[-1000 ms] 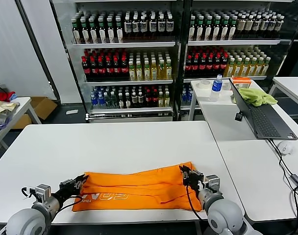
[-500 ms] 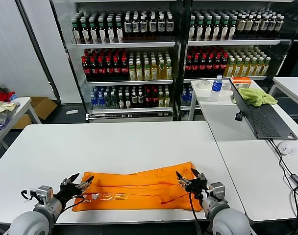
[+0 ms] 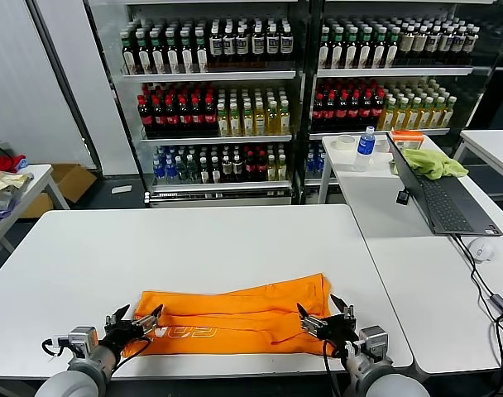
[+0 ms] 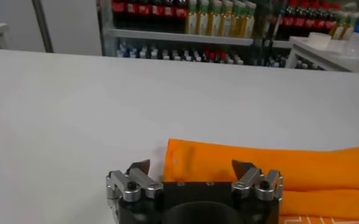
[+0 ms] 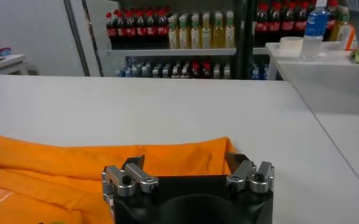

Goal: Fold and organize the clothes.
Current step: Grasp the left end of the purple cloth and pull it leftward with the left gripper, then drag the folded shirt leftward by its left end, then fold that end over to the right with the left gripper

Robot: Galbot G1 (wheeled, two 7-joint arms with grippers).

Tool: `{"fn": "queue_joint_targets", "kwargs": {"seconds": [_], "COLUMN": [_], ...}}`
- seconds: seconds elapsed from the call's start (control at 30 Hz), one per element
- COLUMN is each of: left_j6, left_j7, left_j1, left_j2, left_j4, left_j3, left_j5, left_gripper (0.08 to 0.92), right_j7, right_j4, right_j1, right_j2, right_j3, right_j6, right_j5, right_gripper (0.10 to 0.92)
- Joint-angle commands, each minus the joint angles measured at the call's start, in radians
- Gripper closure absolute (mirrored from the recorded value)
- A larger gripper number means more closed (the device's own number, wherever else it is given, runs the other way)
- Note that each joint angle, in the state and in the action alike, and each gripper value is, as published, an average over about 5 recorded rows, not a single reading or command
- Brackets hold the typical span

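Note:
The clothes are one bright orange T-shirt, folded into a long band across the near part of the white table, with white lettering along its front edge. My left gripper is open at the shirt's left end, low over the table, holding nothing. My right gripper is open at the shirt's right end, also empty. In the left wrist view the open left gripper stands just short of the shirt's end. In the right wrist view the open right gripper faces the shirt's corner.
A second table on the right carries a laptop, a mouse, a water bottle and a yellow-green cloth. Drink shelves stand behind. A side table with fabrics is at far left.
Both grippers have opened, let go of the shirt's ends and drawn back toward the table's front edge. The shirt now lies flat on the table.

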Motion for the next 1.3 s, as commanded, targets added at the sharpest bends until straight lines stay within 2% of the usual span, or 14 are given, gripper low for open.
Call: {"fn": "queue_joint_targets", "kwargs": {"seconds": [0.03, 0.13, 0.23, 0.73, 0.9, 1.1, 1.3], "left_j6": [-0.038, -0.028, -0.018, -0.008, -0.005, 0.065, 0.120], "left_j7": [-0.045, -0.046, -0.045, -0.025, -0.010, -0.024, -0.042], "left_j1": [-0.012, -0.007, 0.001, -0.007, -0.016, -0.006, 0.029], "left_j2": [-0.052, -0.060, -0.065, -0.091, -0.066, 0.006, 0.084], "left_j4": [0.023, 0.020, 0.014, 0.020, 0.000, 0.001, 0.122], "left_j3": [0.023, 0.028, 0.031, 0.043, -0.010, -0.158, -0.321], "left_j5": [0.006, 0.014, 0.024, 0.119, 0.143, 0.198, 0.322], "left_gripper": [0.178, 0.216, 0.294, 0.727, 0.866, 0.900, 0.900], "right_j7": [0.001, 0.001, 0.001, 0.002, 0.001, -0.002, -0.003], "right_j4": [0.022, 0.021, 0.018, 0.019, 0.011, -0.003, -0.010], "right_j1": [-0.031, -0.031, -0.028, -0.030, -0.024, -0.012, 0.005], "right_j2": [0.004, 0.007, 0.008, 0.009, 0.006, 0.003, -0.005], "right_j3": [0.008, 0.005, 0.005, 0.006, 0.008, 0.008, 0.007], "right_j6": [0.010, 0.010, 0.009, 0.009, 0.009, 0.011, 0.011], "right_j5": [-0.017, -0.018, -0.018, -0.021, -0.025, -0.036, -0.036], "right_gripper": [0.203, 0.203, 0.203, 0.203, 0.203, 0.203, 0.203]}}
